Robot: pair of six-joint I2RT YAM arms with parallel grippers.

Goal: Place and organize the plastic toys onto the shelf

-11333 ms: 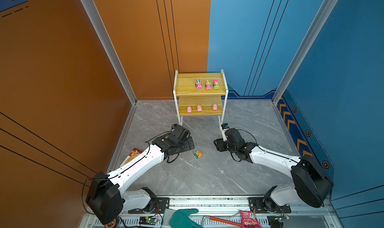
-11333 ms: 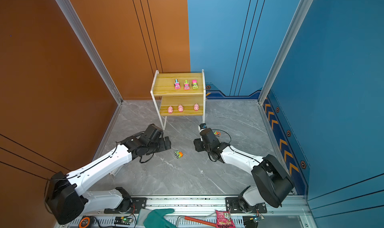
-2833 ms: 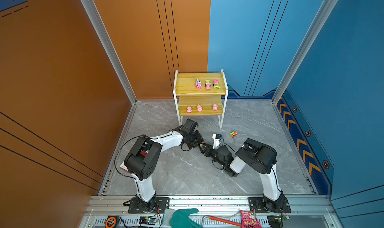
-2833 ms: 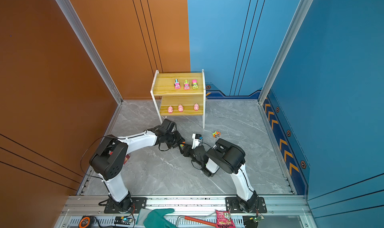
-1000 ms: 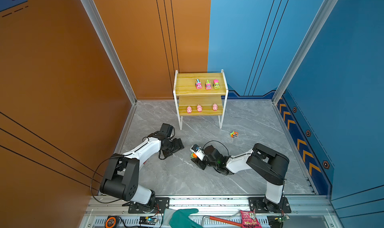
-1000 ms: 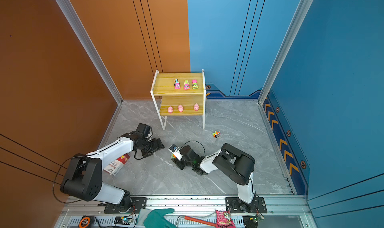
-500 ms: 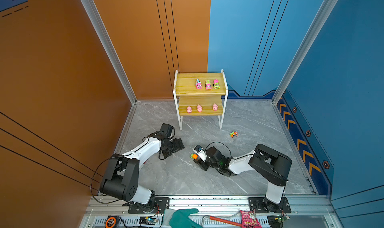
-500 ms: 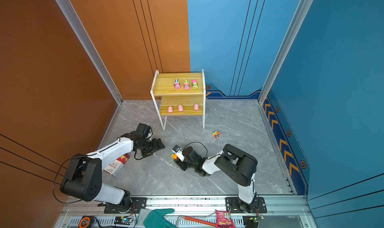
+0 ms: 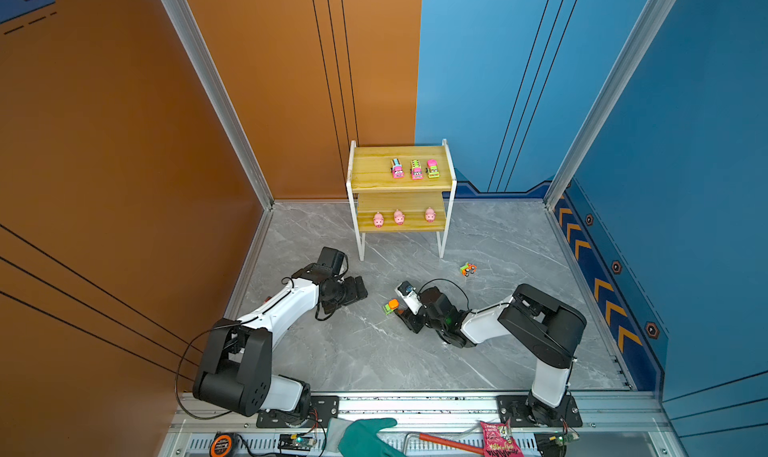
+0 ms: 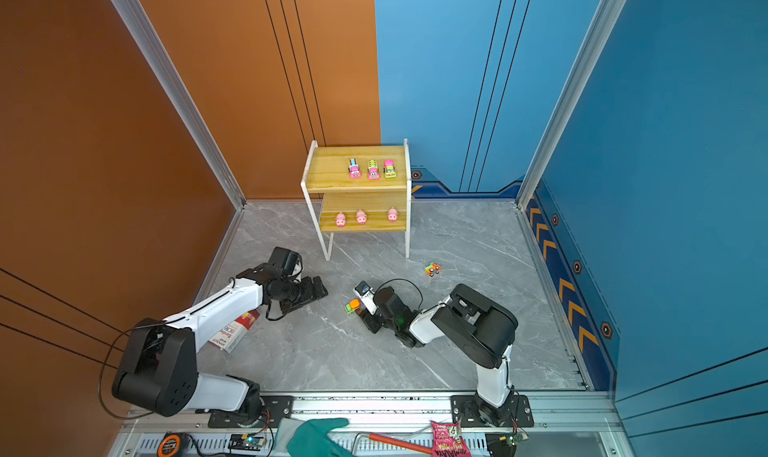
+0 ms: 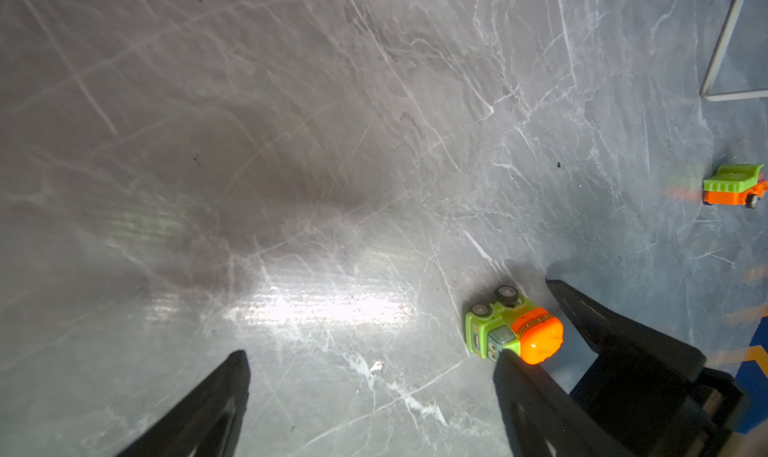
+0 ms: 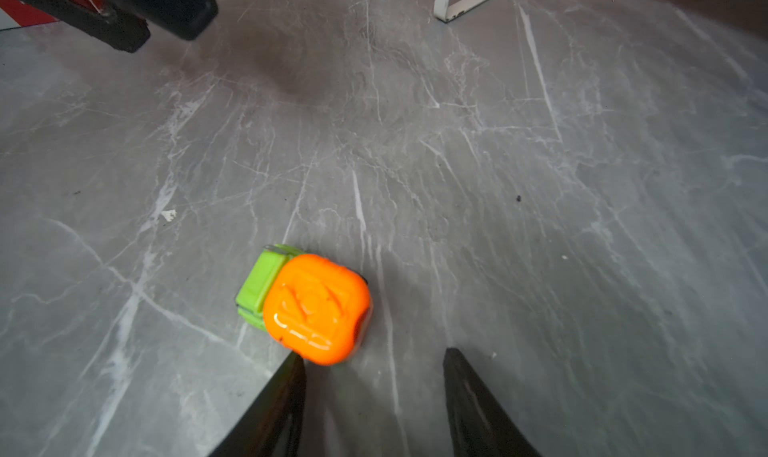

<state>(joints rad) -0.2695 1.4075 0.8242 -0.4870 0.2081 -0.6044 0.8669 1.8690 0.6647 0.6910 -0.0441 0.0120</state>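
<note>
Left claw (image 9: 360, 287): drawn back toward the desk's (image 9: 353, 351) left edge, jaws still spread wide.
Right claw (image 12: 370, 355): moved slightly leftward, with the orange-topped truck (image 9: 390, 306) lying on its side at its tip.
Green-bed truck (image 9: 468, 269): still on the desk, near the shelf's (image 9: 370, 172) front right leg.

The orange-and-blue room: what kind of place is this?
Probably a robot test booth, not a home: a left arm and right arm bolted to a metal rail, plain panel walls, and a small shelf of toys set out for practice.
</note>
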